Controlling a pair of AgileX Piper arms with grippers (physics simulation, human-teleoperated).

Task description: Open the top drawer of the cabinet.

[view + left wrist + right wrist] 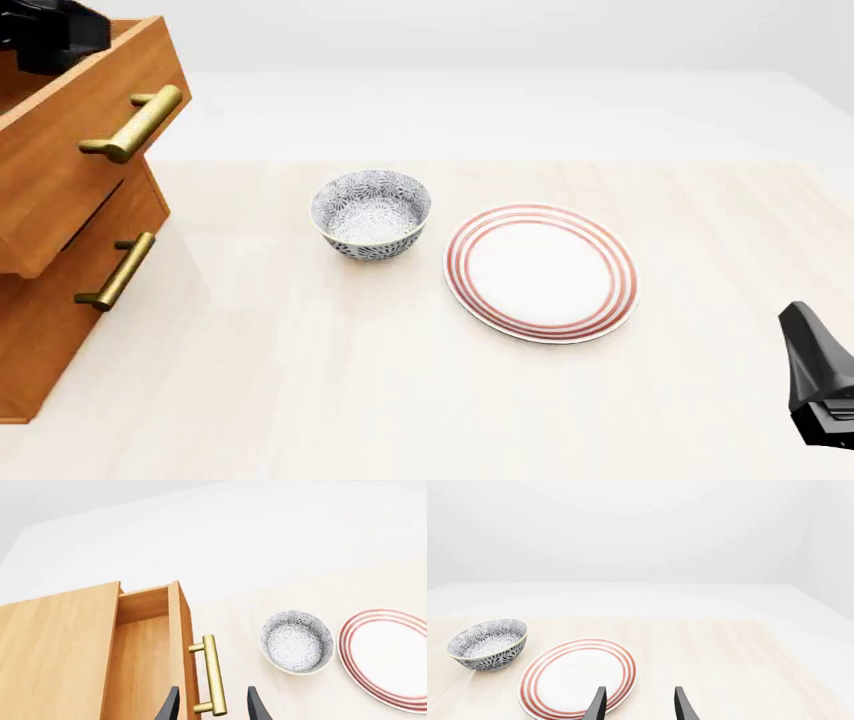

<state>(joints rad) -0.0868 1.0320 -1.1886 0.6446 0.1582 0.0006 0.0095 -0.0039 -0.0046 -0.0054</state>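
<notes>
The cabinet (pixel 47 340) stands at the table's left edge, and its flat top (pixel 53 650) shows in the left wrist view. The top drawer (pixel 74 170) juts out past the drawer below, with its hollow inside (pixel 140 655) showing. Its brass handle (pixel 210 675) (pixel 134 123) lies below my left gripper's fingers. The left gripper (pixel 212 707) (pixel 54 35) is open above the drawer front, its fingers apart. My right gripper (pixel 639 706) (pixel 817 385) is open near the table's right front edge, holding nothing.
A blue-patterned bowl (pixel 372 213) (pixel 488 644) sits mid-table, right of the cabinet. A white plate with red rings (pixel 541 271) (pixel 577 677) lies beside it. The second drawer's brass handle (pixel 118 270) sits under the pulled-out one.
</notes>
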